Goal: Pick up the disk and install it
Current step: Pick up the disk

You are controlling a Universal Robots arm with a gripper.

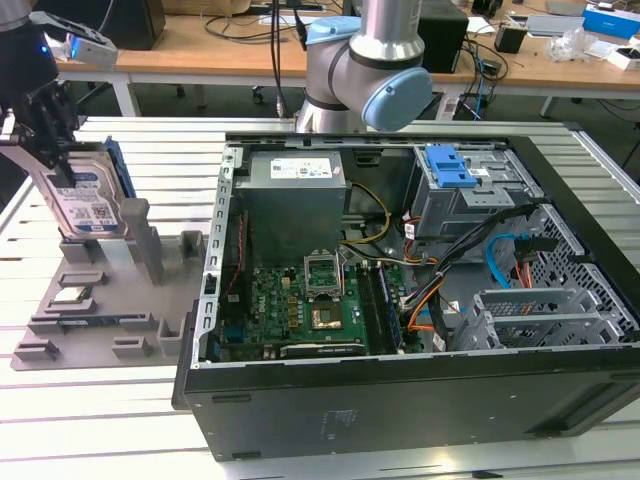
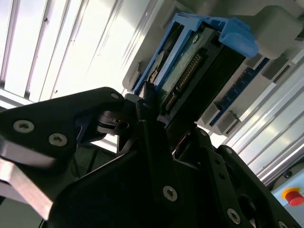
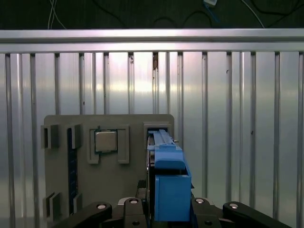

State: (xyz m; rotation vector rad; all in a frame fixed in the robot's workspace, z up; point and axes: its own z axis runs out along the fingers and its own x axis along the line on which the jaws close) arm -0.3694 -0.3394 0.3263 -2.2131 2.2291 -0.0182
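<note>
Gripper [image 1: 55, 150] is reaching down from above & pinching the disk [image 1: 92, 200], jaws pressing on its two broad sides near the top end. Disk is standing on edge, leaning a little, w/ its lower end sitting in a slot of the grey tray [image 1: 100, 335], near the tray's far edge. Tray is lying by the tabletop [image 1: 100, 430] edge on the exterior view's left. Open PC case [image 1: 400, 400] is taking up the tabletop's middle through to the exterior view's right edge. In the first wrist view a small chip [image 3: 105, 141] is sitting in a tray pocket just beside the disk's slot.

Risks, as a judgement: grip is biting one end only, so the disk could be swinging or slipping once clear of the slot. A tilted pull could be jamming the blue carrier & dragging the tray along. Inside the case, loose cables [image 1: 440, 290] are lying just beside the drive cage [image 1: 440, 210] & could be snagging the disk.

Labels: disk is carrying a white-&-blue sticker, PSU [image 1: 295, 195] a white one. Print on both is looking too small to read.
</note>
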